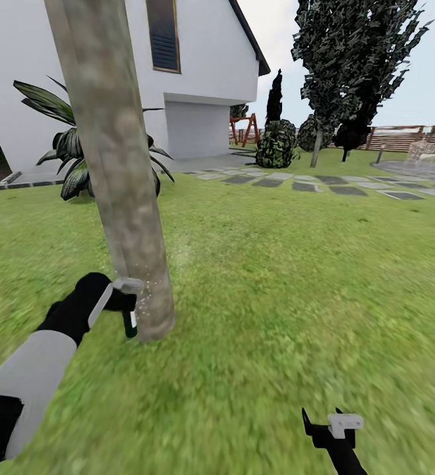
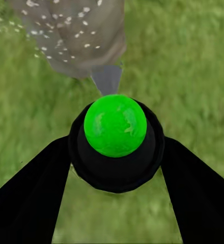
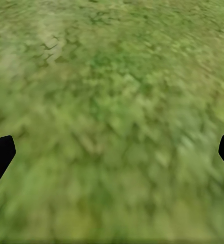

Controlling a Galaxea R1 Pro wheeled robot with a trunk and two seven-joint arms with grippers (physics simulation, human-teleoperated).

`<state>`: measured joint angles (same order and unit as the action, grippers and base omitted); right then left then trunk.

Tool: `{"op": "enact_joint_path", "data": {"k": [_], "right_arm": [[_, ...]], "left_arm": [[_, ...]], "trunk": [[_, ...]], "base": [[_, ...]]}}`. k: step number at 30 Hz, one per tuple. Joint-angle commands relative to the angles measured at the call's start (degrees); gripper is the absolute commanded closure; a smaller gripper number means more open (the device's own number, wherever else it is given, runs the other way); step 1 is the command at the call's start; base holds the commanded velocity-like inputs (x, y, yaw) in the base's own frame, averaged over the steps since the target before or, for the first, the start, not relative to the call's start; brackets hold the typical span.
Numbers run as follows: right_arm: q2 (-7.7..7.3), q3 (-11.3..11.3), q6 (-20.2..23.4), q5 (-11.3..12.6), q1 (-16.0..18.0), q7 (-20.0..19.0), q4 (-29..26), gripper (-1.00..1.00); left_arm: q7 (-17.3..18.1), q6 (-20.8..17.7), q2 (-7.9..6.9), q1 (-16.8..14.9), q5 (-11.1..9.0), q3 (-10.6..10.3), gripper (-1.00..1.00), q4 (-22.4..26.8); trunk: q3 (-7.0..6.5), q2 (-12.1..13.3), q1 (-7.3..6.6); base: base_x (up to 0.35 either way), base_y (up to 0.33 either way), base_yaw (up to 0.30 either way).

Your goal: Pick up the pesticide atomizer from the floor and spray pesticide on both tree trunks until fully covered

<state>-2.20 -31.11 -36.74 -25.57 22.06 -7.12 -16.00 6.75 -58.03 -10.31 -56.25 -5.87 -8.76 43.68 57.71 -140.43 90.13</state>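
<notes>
A blurred green grass floor (image 1: 277,297) is spread across the garden, bounded far off by a brown slatted wooden fence (image 1: 402,140). A white house with a dark shuttered window (image 1: 198,59) is seen behind, with a row of grey paving slabs (image 1: 310,185) laid across the lawn in front of it. A broad-leaved dark green palm-like plant (image 1: 66,158) stands behind the thick, mottled beige-grey tree trunk (image 1: 115,165), which leans slightly and rises out of the picture. A second tree with a pale thin trunk and jagged dark green foliage (image 1: 343,59) is set well apart, near the fence.

In the head view, the left gripper (image 1: 122,300) is held low beside the base of the trunk, and the black-bodied pesticide atomizer with a bright green round top (image 2: 115,126) is gripped in it, its nozzle aimed at the bark. The jaws are closed around the atomizer's black body. In the left wrist view the green dome is seen end on between the two black fingers (image 2: 25,198), with a grey nozzle tip beyond it; fine whitish specks of pesticide (image 2: 66,30) are scattered over the trunk's lower part, far plainer there than in the head view.

The right gripper (image 1: 333,429) is held low over bare grass, well apart from the trunk. In the right wrist view its jaws are spread wide and nothing is held.
</notes>
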Motion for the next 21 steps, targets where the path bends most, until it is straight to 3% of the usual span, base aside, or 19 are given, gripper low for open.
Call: {"op": "enact_joint_path", "data": {"k": [1, 5, 9, 10, 13, 15, 16, 19, 21], "right_arm": [[0.00, 0.00, 0.00, 0.00, 0.00, -0.02, 0.00, -1.00], [-0.02, 0.00, 0.00, 0.00, 0.00, -0.01, 0.00, -1.00], [0.00, 0.00, 0.00, 0.00, -0.01, 0.00, -0.01, -1.00], [0.00, 0.00, 0.00, 0.00, 0.00, -0.01, -0.01, -1.00], [0.00, 0.00, 0.00, 0.00, 0.00, -0.01, 0.00, -1.00], [0.00, 0.00, 0.00, 0.00, 0.00, -0.02, -0.01, -1.00], [0.00, 0.00, 0.00, 0.00, 0.00, -0.01, -0.01, -1.00], [0.00, 0.00, 0.00, 0.00, -0.01, 0.00, 0.00, -1.00], [0.00, 0.00, 0.00, 0.00, 0.00, 0.00, 0.00, -1.00]], "left_arm": [[0.01, -0.02, 0.24, -0.03, 0.62, -0.01, 1.00, 0.87], [0.01, -0.15, -0.73, -0.43, 0.70, 0.19, 1.00, 1.97], [0.01, -0.21, -4.02, -2.17, 0.55, 0.31, 1.00, 1.69], [0.01, -0.23, -4.22, -2.29, 0.49, 0.29, 1.00, 1.54], [0.01, -0.52, -2.86, -2.41, 0.45, 0.06, 1.00, 1.97], [0.01, -0.66, -0.09, -2.77, 0.76, -0.03, 1.00, 2.40], [0.01, -0.67, 0.22, -2.99, 0.78, -0.03, 1.00, 2.52], [0.01, -0.73, -0.13, -3.54, 0.74, 0.14, 1.00, 2.74], [0.01, -0.76, -1.75, -3.62, 0.73, 0.28, 1.00, 2.73]], "trunk": [[0.00, 0.00, 0.00], [0.00, 0.00, 0.00], [0.00, 0.00, 0.00], [0.00, 0.00, 0.00], [0.00, 0.00, 0.00], [0.00, 0.00, 0.00], [0.00, 0.00, 0.00], [0.00, 0.00, 0.00], [0.00, 0.00, 0.00]], "base": [[0.000, 0.000, 0.000], [0.000, 0.000, 0.000], [0.000, 0.000, 0.000], [0.000, 0.000, 0.000], [0.000, 0.000, 0.000], [0.000, 0.000, 0.000], [0.000, 0.000, 0.000], [0.000, 0.000, 0.000], [0.000, 0.000, 0.000]]}}
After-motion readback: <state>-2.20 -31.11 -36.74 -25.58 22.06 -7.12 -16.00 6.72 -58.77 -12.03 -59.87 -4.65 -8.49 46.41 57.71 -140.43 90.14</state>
